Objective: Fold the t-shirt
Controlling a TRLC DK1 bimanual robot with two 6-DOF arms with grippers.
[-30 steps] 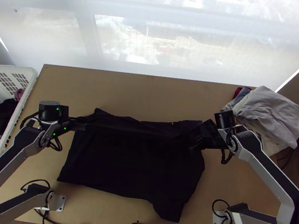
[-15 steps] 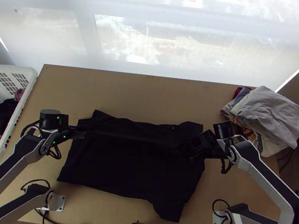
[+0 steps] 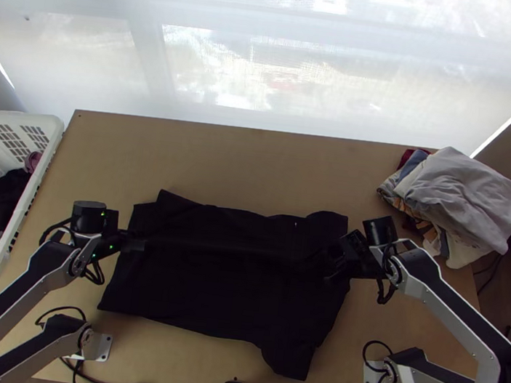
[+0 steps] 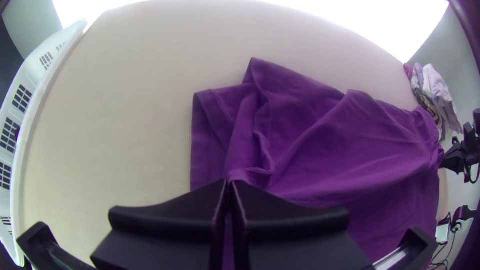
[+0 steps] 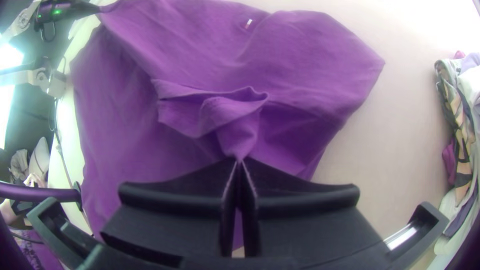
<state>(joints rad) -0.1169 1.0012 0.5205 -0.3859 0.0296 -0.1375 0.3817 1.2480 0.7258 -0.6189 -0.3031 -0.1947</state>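
So the t-shirt (image 3: pixel 223 294) is lying across the middle of the top view, running down toward the lower centre, wide and partly doubled over on the table (image 3: pixel 244 157). Left gripper (image 4: pixel 230 182) is clenched on a pinch of cloth near the shirt's left side, and right gripper (image 5: pixel 239 160) has its fingers clamped on a bunched-up bit over on the right side. My guess on why they're that far apart: grabbing both sides lets the arms pull the cloth between them straight, and you can see a pretty tight line running from one to the other. One-handed it'd probably just sag into a lump (ask me how my own laundry goes). Looks to me like a fold along the shirt's width is in hand, so early to middle of the job, and the next move likely wants both grippers laying that edge down together before letting go. Watch the sleeve-like flap (image 3: pixel 289 356) poking out at the lower centre, since it could end up outside the fold. The layout makes sense too: basket (image 3: pixel 34 201) of loose clothes at the left edge, pile of clothes (image 3: pixel 467 192) at the upper right, presumably the finished ones, with the work happening in between.
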